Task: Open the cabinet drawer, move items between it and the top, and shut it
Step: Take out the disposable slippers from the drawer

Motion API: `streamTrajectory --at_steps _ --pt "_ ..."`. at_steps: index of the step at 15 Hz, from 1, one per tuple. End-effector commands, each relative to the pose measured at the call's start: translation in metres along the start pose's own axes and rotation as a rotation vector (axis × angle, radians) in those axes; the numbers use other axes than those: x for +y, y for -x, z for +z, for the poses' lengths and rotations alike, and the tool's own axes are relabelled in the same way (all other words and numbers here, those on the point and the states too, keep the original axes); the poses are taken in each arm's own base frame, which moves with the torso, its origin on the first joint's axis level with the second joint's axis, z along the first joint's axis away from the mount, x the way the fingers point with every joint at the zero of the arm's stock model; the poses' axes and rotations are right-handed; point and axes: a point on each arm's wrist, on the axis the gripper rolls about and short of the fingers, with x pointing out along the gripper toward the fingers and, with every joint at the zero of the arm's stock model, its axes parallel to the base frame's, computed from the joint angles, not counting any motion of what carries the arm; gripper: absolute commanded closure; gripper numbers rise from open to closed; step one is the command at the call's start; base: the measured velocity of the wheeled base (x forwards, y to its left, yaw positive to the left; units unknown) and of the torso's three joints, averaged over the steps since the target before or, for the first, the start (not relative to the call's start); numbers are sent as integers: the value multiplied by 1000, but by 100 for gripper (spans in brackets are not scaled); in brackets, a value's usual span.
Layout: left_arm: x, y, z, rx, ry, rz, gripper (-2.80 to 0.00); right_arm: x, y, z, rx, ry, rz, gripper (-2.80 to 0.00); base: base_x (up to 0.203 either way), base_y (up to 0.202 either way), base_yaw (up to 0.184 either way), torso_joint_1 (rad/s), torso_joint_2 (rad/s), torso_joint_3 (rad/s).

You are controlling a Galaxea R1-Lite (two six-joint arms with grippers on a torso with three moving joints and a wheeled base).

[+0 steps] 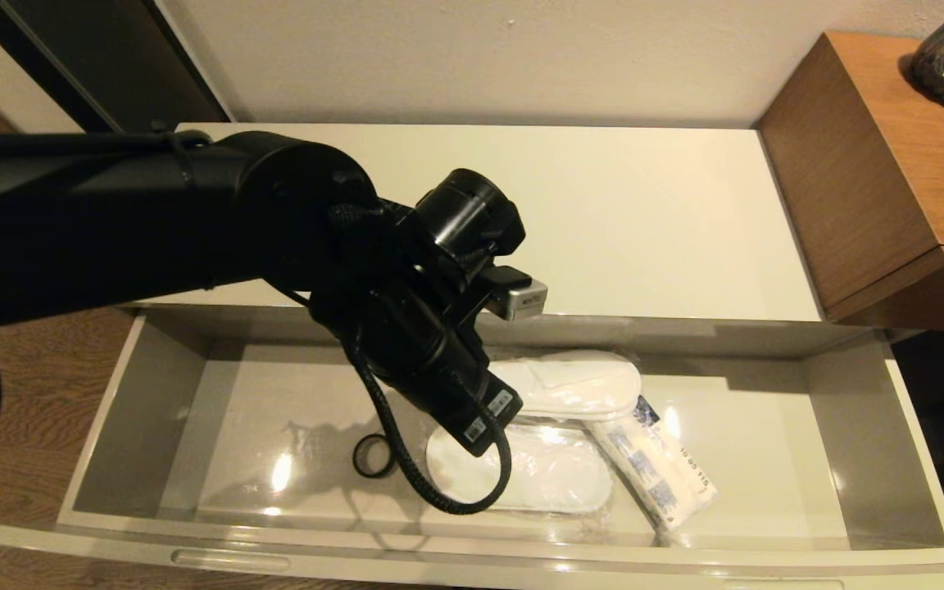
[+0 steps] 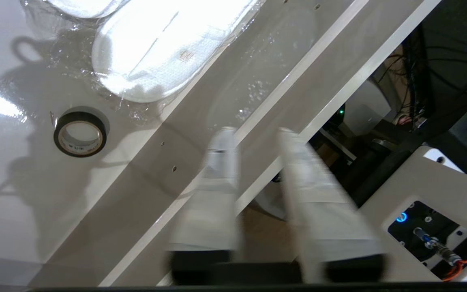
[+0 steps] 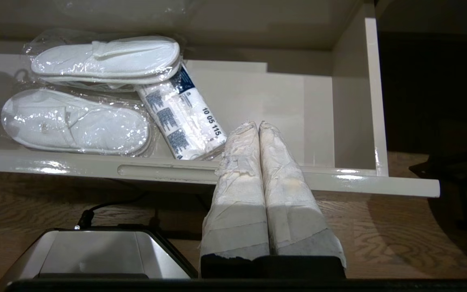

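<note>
Cabinet drawer (image 1: 152, 385) stood open, left gripper (image 2: 258, 136) parted and empty above slippers (image 1: 570, 385), right gripper (image 3: 258, 127) clenched outside the front.

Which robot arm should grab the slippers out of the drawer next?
Probably the left. The left gripper is already above the open cabinet drawer, fingers apart, close to the wrapped slippers. The right gripper sits shut, low in front of the drawer, outside it.
</note>
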Motion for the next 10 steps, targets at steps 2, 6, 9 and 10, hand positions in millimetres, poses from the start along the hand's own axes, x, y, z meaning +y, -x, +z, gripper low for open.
streamTrajectory --at_steps 2,6,9,10 --pt "-4 -22 10 21 -26 3 -280 0 0 0 1 1 0 0 0 0 0 0 0 0" --pt "-14 -49 19 27 -155 27 -280 0 0 0 1 0 0 0 0 0 0 0 0 0" --pt "-24 -63 20 41 -178 16 -280 0 0 0 2 -3 -1 0 0 0 0 0 0 0" --pt "-25 -65 22 33 -182 14 -280 0 0 0 2 -3 -1 0 0 0 0 0 0 0"
